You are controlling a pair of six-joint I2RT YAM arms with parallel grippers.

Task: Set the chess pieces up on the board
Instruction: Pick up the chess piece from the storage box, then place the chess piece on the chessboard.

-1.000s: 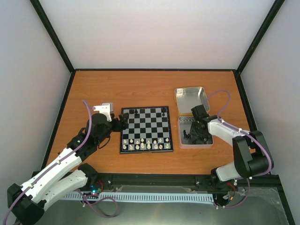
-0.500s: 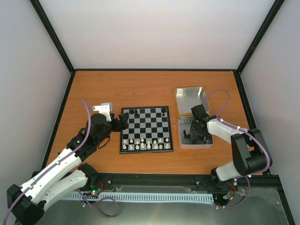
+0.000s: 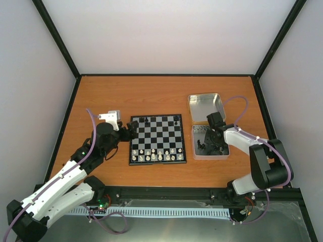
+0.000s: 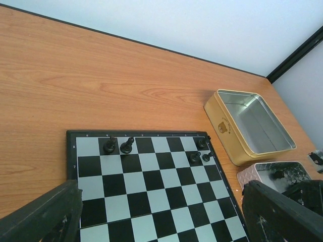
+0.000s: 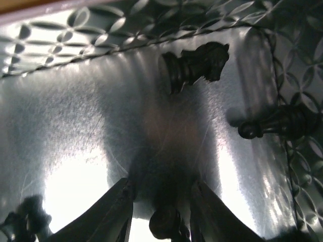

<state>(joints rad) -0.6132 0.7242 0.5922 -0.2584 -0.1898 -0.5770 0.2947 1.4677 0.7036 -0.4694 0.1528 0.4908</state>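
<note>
Stretches the left arm forward and inward, left gripper [image 3: 132,132] held low with jaws spread wide. Folds the right arm inward, right gripper [image 5: 161,204] pointing steeply down, fingers [image 5: 113,212] partly apart.

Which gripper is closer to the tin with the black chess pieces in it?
Right. The right gripper reaches down into that tin, above the pieces on its floor. The left gripper sits across the board, at its left edge.
</note>
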